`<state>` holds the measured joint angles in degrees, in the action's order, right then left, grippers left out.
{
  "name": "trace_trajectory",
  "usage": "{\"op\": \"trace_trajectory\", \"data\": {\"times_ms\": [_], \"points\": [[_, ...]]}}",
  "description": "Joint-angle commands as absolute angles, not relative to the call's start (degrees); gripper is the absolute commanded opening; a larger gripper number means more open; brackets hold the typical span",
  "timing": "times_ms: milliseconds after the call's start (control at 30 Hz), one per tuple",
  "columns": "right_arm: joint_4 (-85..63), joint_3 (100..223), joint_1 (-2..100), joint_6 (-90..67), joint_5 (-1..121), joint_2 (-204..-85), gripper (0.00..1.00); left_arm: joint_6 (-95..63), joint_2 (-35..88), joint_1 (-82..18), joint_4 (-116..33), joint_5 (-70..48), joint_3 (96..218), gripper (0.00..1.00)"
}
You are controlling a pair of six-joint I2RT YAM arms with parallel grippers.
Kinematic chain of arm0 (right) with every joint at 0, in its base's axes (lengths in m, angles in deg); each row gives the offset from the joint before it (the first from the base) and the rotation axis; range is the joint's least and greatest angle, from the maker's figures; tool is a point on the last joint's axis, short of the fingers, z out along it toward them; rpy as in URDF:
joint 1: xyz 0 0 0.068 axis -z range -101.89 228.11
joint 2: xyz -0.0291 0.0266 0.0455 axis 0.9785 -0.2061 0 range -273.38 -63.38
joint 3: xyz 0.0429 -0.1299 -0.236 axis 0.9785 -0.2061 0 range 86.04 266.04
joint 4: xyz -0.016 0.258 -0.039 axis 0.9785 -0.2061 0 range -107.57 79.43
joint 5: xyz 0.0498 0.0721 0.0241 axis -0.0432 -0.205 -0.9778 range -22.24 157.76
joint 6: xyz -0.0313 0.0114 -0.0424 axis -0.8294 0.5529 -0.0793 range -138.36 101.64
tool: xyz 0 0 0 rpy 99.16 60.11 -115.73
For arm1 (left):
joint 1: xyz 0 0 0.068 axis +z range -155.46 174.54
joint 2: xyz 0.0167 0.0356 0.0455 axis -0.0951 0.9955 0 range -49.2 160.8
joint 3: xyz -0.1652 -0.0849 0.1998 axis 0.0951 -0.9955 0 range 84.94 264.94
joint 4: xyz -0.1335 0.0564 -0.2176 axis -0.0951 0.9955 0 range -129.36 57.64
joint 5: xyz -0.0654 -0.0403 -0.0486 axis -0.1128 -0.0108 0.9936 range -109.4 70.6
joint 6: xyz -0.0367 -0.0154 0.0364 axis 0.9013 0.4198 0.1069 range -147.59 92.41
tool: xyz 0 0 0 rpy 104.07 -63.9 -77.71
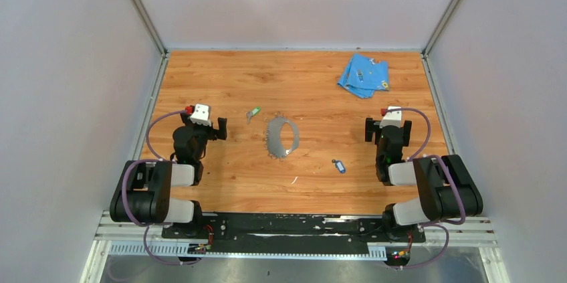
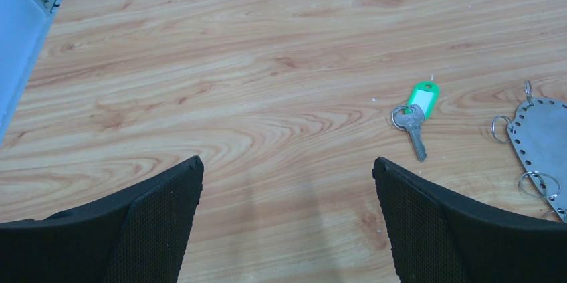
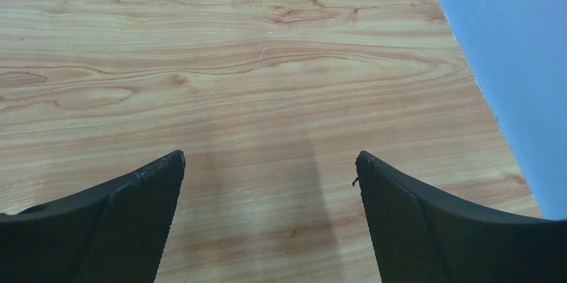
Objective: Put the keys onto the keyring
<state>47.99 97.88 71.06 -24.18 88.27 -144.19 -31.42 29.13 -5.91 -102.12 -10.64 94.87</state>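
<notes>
One by one from your left: the left gripper (image 1: 220, 128) hangs released, its black mesh-faced fingers (image 2: 160, 223) spread wide above the light wooden table (image 1: 321, 89) and grasping nothing. Just to its right you find the small metal key with the green plastic head (image 2: 416, 112), lying flat on the wood and clear of those fingers. Next is the large grey metal oval keyring (image 1: 281, 137), near the table's middle. Its band is perforated and carries a few small wire rings (image 2: 498, 128) along its edge. The green key lies near it without touching. Further right and closer to you, the small key with the blue plastic head (image 1: 339, 165) also lies loose on the boards, apart from the ring. Your right gripper (image 1: 369, 129) is likewise released over bare wood. The crumpled light-blue cloth (image 1: 363, 75) rests in the far right corner, well apart from both keys.
</notes>
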Motion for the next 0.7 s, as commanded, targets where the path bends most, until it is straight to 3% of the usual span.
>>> {"op": "trace_trajectory", "data": {"times_ms": [0,133,233,333,400,500,667], "points": [[47.2,99.3,72.4,-23.1,87.9,-143.8,1.0,-31.3,29.5,-5.6,-102.4,-11.4,95.5,1.0],[44.8,100.8,72.3,-24.7,88.3,-141.5,1.0,-31.4,29.6,-5.6,-102.4,-11.2,95.6,1.0],[15.8,115.1,71.0,-20.9,88.5,-135.4,1.0,-30.6,28.4,-5.6,-100.9,-12.6,96.2,1.0],[-0.4,129.2,72.1,-1.2,90.1,-137.3,1.0,-31.6,21.7,-5.6,-78.6,-10.7,106.3,1.0],[-5.6,133.0,75.2,13.9,82.2,-139.5,1.0,-32.8,20.7,-5.6,-63.5,-7.0,115.9,1.0],[-1.2,136.1,76.5,14.2,66.2,-144.0,1.0,-33.9,23.4,-5.6,-45.3,0.0,129.2,1.0],[-11.9,145.7,66.9,2.2,72.1,-150.4,1.0,-36.9,34.7,-9.7,-22.9,6.5,147.7,1.0]]}}
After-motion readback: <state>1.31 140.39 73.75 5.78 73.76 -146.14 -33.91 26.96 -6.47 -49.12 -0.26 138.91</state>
